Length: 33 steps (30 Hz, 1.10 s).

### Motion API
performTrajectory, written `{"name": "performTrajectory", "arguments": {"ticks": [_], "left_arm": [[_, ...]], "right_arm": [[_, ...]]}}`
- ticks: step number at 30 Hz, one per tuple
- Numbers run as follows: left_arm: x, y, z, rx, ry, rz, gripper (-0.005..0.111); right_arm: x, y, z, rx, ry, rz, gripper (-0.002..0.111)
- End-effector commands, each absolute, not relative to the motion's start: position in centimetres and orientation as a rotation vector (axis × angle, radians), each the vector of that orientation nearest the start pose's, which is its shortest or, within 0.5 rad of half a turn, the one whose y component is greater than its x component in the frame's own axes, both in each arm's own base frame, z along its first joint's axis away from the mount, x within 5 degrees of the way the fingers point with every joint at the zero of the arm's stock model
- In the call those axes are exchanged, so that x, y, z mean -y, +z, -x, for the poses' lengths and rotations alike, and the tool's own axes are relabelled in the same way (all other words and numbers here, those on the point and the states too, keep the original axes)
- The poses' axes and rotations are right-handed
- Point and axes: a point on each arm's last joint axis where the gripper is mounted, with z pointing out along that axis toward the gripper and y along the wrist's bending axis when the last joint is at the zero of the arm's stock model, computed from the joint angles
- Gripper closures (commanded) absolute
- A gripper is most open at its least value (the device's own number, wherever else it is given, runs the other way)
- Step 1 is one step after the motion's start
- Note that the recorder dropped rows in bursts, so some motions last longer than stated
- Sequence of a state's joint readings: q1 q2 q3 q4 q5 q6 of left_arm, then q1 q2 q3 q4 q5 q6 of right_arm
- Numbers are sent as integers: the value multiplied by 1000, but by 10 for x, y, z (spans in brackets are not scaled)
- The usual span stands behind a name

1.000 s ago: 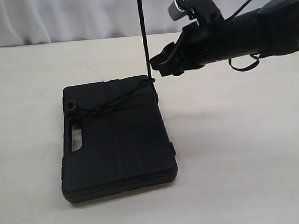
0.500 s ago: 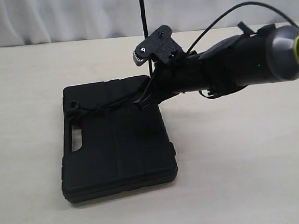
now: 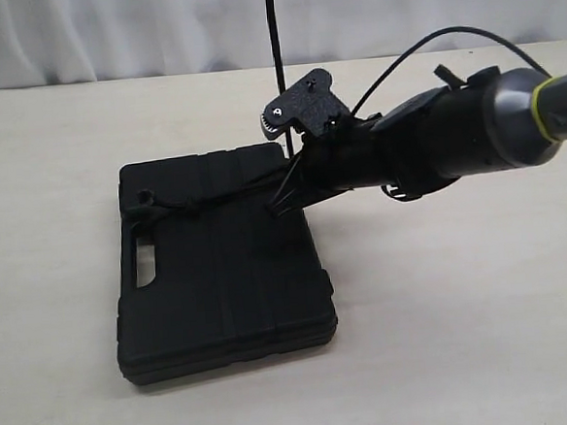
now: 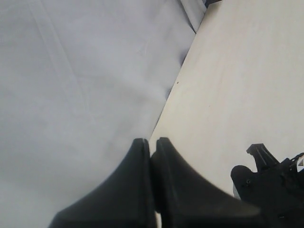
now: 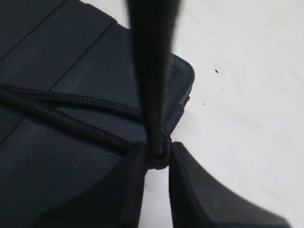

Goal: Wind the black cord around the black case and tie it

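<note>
As right jaws pinch one cord (image 5: 152, 71), one case (image 3: 220, 275) — flat

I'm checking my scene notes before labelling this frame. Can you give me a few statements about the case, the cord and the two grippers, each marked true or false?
1. The black case lies flat on the table. True.
2. The black cord lies wholly on the table beside the case. False: it crosses the case's face and rises straight up from a far corner, out of the exterior view.
3. The right gripper straddles the cord at a corner of the case. True.
4. The left gripper is wide open. False: it is shut tight.
</note>
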State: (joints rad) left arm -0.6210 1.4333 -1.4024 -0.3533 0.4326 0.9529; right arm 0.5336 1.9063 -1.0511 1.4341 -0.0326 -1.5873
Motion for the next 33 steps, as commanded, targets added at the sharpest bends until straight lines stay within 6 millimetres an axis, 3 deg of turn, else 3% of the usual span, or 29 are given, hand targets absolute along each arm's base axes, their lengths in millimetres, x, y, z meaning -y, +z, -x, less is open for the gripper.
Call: {"name": "performTrajectory", "arguments": {"ticks": [1, 4, 6, 10, 13, 15, 18, 22, 25, 28, 30, 32, 33], "left_arm": [[203, 424, -261, -1456, -137, -1149, 107], [203, 423, -260, -1463, -140, -1158, 107], [203, 421, -259, -1477, -147, -1178, 107], [204, 421, -259, -1482, -156, -1177, 107], [204, 420, -258, -1493, -177, -1177, 107], [205, 419, -257, -1503, -193, -1179, 107], [205, 418, -257, -1510, -196, -1193, 107], [205, 416, -255, -1525, -205, -1214, 107], [205, 415, -255, -1528, -205, -1227, 107], [205, 415, -255, -1528, -205, -1227, 107], [205, 415, -255, -1523, -195, -1237, 101], [205, 413, -254, -1527, -193, -1263, 80], [205, 412, -253, -1526, -188, -1287, 61]], "right_arm": [[-191, 175, -327, -2169, 162, 774, 82], [-187, 189, -322, -2138, 168, 763, 56], [-185, 213, -316, -2077, 191, 746, 47], [-187, 261, -297, -1941, 324, 788, 47], [-182, 289, -301, -1870, 267, 708, 47], [-190, 298, -301, -1838, 342, 742, 48], [-194, 302, -304, -1825, 364, 749, 56], [-184, 300, -315, -1839, 217, 645, 90], [-182, 301, -316, -1836, 197, 635, 104], [-182, 303, -315, -1832, 197, 638, 104], [-182, 302, -315, -1835, 197, 639, 104], [-182, 301, -315, -1836, 195, 638, 104], [-181, 300, -315, -1840, 190, 637, 104]]}}
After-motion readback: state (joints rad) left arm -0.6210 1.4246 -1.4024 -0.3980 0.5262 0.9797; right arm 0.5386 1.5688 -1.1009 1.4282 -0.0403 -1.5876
